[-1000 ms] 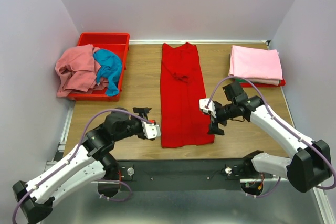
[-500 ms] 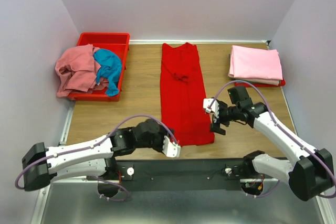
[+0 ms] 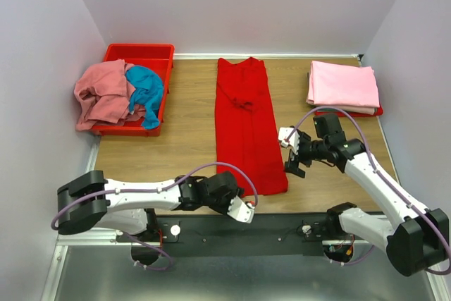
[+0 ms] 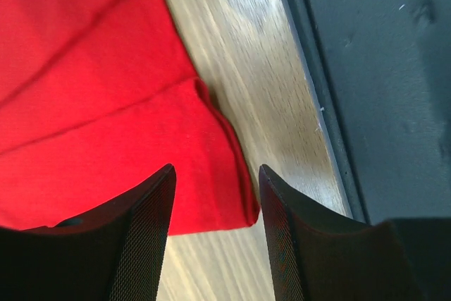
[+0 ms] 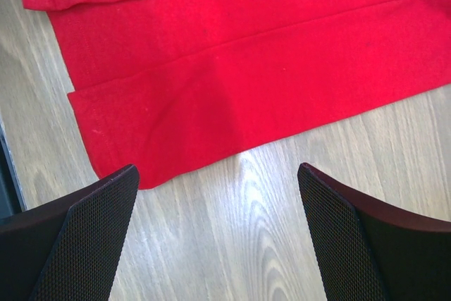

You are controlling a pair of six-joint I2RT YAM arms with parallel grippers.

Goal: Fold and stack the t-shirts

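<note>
- Red t-shirt (image 3: 243, 128) lies flat in the middle of the table (image 3: 183, 139). It is folded into a long narrow strip, with the collar at the far end and the hem near the arms.
- Left claw (image 3: 248, 211) sits at the near hem. In its wrist view the fingers (image 4: 144, 230) stand partly apart over the hem's corner and grip nothing.
- Right claw (image 3: 289, 153) hangs wide open and empty over the strip's right edge, near the other hem corner.
- Likely next step: pinch both hem corners and carry them toward the collar.
- Risk, layers: the strip is several layers thick, so a shallow pinch may catch only the top one. The fold would then peel open on the lift.
- Risk, skew: if the two claws take hold unevenly, the hem will go up crooked.
- Risk, edge: the left corner lies close to the table's near edge, so a low approach may push cloth over it rather than grip it.
- Elsewhere: a folded pink stack (image 3: 343, 86) waits far right. A crumpled pink shirt (image 3: 102, 93) and a teal shirt (image 3: 146, 93) spill from the red bin (image 3: 141, 53).
</note>
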